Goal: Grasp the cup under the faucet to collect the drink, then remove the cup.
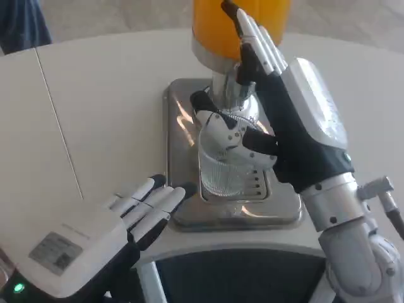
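A clear ribbed cup (222,177) stands at the centre of the frame on the slotted grate of a shiny metal drip tray (180,120), directly below the silver faucet (232,95) of a drink dispenser whose orange-filled tank (218,28) rises out of the top edge. The robot's right hand (278,120), reaching in from the lower right on its silver forearm, is open at the cup, not gripping it: its thumb (218,126) lies across the cup's upper front face, and the long white fingers (255,38) stretch upward beside the faucet and against the tank. The cup looks upright; whether any liquid has gathered in it cannot be told from the glare on its ribs. In the lower left of the frame, the left hand (110,227) hovers palm-down above the white tabletop (107,95), its fingers extended, slightly spread and holding nothing, the fingertips just beside the drip tray's left front corner. A small green light glows at the left wrist, at the bottom left corner of the frame.
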Controlling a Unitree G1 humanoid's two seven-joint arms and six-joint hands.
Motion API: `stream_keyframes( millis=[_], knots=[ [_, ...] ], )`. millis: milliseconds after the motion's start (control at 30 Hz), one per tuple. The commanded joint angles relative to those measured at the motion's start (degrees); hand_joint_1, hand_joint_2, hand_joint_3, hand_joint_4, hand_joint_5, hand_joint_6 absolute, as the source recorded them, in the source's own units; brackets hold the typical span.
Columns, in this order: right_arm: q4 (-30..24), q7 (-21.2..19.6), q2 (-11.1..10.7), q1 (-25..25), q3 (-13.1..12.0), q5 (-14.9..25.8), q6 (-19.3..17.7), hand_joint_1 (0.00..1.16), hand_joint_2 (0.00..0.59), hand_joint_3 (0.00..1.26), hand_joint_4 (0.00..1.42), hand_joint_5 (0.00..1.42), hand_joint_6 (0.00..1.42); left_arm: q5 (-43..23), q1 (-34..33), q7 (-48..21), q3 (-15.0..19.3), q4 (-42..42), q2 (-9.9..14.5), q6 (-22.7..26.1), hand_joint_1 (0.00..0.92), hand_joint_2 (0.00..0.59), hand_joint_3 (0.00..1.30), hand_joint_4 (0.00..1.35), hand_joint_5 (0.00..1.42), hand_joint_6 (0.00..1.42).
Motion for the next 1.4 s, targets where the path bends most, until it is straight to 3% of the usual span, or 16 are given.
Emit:
stream_keyframes(
  millis=[33,533,1400],
  knots=[
    [-0.5,-0.4,0.7,1.0,0.9,-0.2,0.5,0.46,0.434,0.00,0.00,0.00,0.05,-0.5,-0.3,-0.9,0.1,0.6,0.3,0.0,0.058,0.101,0.00,0.00,0.00,0.10],
    [5.1,3.6,-1.8,-1.8,2.8,-0.5,1.5,0.40,0.433,0.00,0.00,0.00,0.03,-1.1,-0.5,-2.0,0.1,1.3,0.4,0.2,0.058,0.101,0.00,0.00,0.00,0.10],
    [8.2,6.7,-5.2,-4.5,6.3,-2.1,1.8,0.39,0.449,0.00,0.00,0.00,0.03,-1.7,-0.9,-2.7,-0.2,2.2,0.4,0.9,0.044,0.104,0.00,0.00,0.00,0.10]
  ],
)
